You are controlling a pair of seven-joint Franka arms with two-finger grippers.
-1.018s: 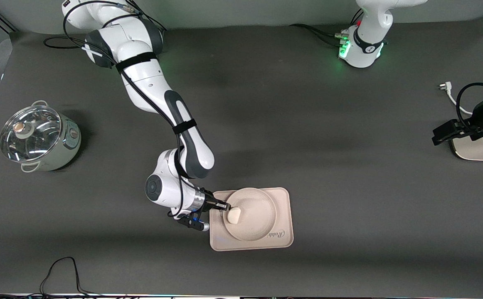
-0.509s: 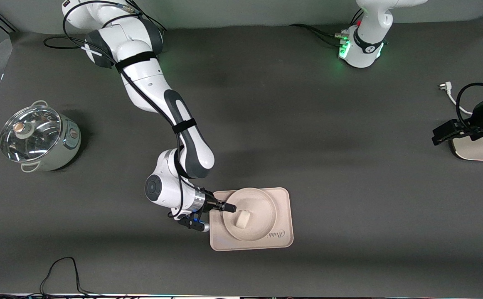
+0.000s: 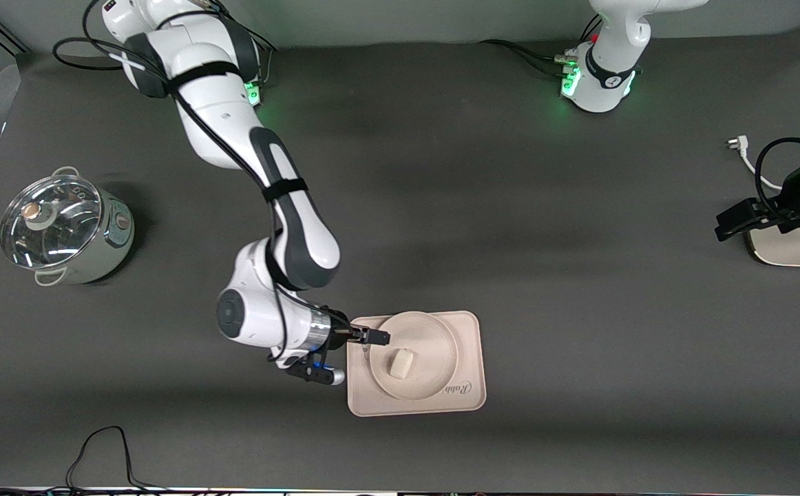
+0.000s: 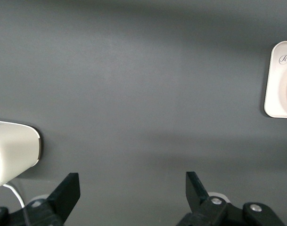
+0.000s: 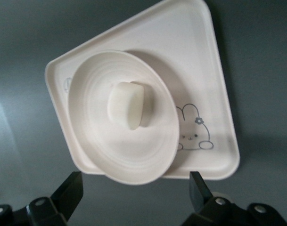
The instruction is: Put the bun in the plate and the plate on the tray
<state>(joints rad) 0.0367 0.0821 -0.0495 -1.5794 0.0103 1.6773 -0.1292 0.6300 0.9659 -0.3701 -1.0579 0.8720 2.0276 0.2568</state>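
You get the front view from a high camera that faces the two arm bases and looks steeply down, far enough off to take in the whole table (image 3: 510, 227). Your right wrist camera sits close above the tray (image 5: 214, 94), looking down past its own open fingers (image 5: 70, 190) onto the plate (image 5: 91, 141) and bun (image 5: 127, 104). Your left wrist camera looks down from high over bare tabletop at the left arm's end, its own fingers (image 4: 68, 193) spread; it catches only a corner of the tray (image 4: 275, 94). All three views share that tray
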